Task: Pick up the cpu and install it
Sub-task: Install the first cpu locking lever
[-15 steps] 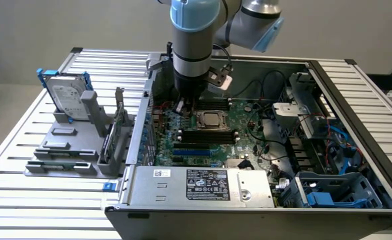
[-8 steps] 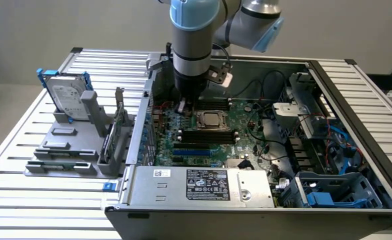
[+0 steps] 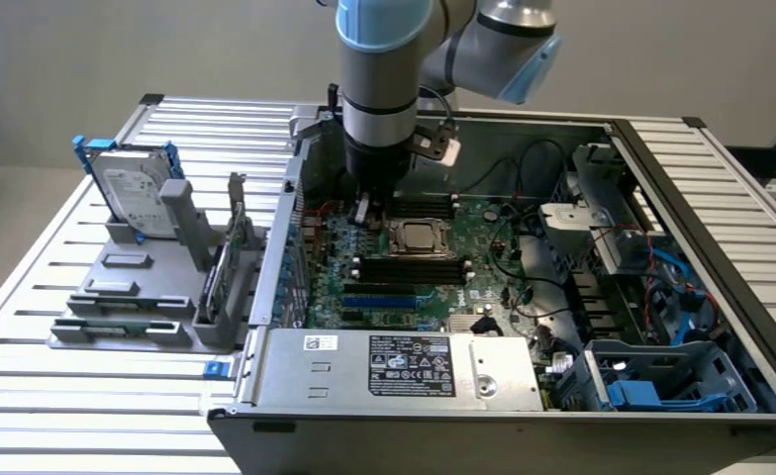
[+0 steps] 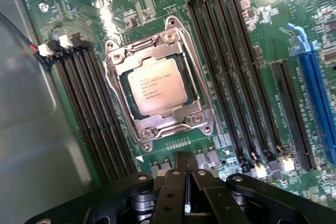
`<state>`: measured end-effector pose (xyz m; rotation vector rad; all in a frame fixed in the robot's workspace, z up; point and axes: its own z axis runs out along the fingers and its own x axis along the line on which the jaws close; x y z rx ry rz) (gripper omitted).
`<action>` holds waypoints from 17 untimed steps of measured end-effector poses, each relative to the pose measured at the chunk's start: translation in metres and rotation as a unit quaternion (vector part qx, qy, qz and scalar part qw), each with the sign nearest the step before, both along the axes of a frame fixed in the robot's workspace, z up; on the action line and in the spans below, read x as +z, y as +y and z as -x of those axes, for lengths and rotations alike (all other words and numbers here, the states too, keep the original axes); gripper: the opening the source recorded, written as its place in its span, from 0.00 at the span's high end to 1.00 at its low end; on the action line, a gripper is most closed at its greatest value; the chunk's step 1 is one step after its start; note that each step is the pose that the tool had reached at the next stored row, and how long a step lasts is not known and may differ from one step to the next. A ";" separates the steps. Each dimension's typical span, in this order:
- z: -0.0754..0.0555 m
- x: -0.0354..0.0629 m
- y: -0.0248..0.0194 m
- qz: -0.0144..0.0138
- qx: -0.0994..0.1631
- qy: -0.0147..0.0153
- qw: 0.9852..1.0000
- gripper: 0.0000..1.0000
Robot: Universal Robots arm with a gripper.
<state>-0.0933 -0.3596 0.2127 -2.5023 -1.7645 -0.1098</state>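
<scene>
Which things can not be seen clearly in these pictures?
- Print on the cpu: too small to read in the wrist view.
- Socket frame: whether it is latched cannot be told.
- Motherboard behind the arm: hidden in the exterior view.
- Hard drive label: too small to read.

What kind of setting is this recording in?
Likely a lab bench for PC assembly. An open computer case lies on a slatted metal table, with a hard drive in a grey fixture beside it. The gripper, shut, hangs near the cpu in its socket.
</scene>
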 end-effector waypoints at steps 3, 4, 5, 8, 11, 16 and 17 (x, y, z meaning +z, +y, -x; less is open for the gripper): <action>0.000 0.0000 0.0030 0.019 0.002 -0.003 1.000 0.89; 0.000 0.0000 0.0040 0.024 0.003 -0.004 1.000 0.89; 0.000 0.0000 0.0049 0.028 0.005 -0.005 1.000 0.89; 0.000 0.0000 0.0077 0.037 0.013 -0.007 0.999 0.89; 0.000 0.0000 0.0102 0.042 0.024 -0.007 0.999 0.89; 0.000 0.0000 0.0141 0.050 0.044 -0.008 0.998 0.89; 0.000 0.0000 0.0148 0.051 0.049 -0.008 0.997 0.89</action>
